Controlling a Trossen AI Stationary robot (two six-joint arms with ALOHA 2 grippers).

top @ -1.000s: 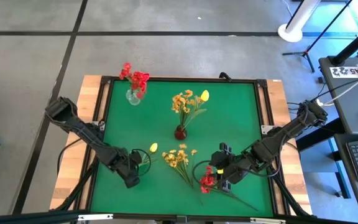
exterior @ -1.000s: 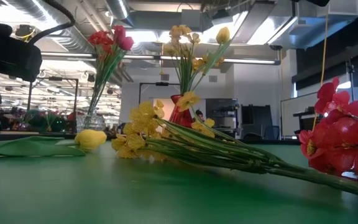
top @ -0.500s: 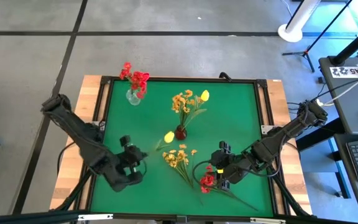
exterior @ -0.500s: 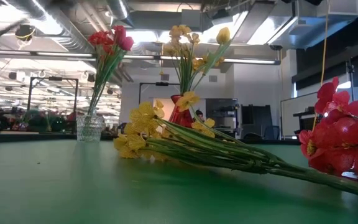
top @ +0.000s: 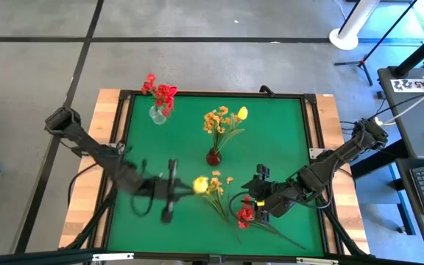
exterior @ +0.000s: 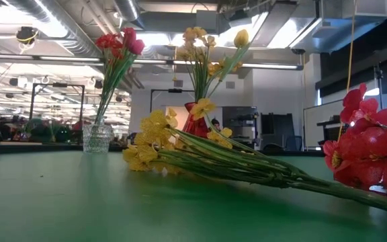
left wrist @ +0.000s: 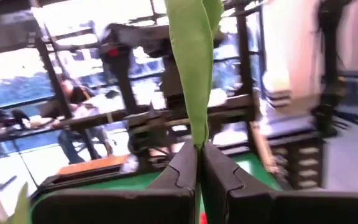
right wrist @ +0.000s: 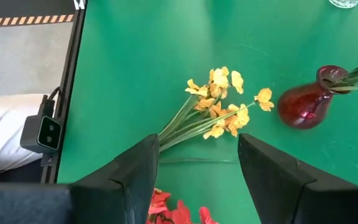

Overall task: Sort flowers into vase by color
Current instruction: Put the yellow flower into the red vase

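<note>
From above, our left gripper (top: 174, 185) is clenched on the yellow tulip (top: 199, 184), now swung over beside the yellow spray (top: 216, 187), off the mat (top: 271, 147) where it lay a second ago. Our right gripper (top: 260, 200) hovers apart-fingered above the red spray (top: 244, 214).

At table height, the tulip has gone; the yellow spray (exterior: 180, 151) lies flat.

Left wrist: the fingers (left wrist: 182, 168) pinch a green leaf (left wrist: 194, 68).

Right wrist: the fingers (right wrist: 272, 171) hold nothing.

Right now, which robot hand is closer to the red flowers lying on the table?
Right. The right gripper hovers just beside the red flowers; the left gripper holds a yellow tulip farther away.
</note>
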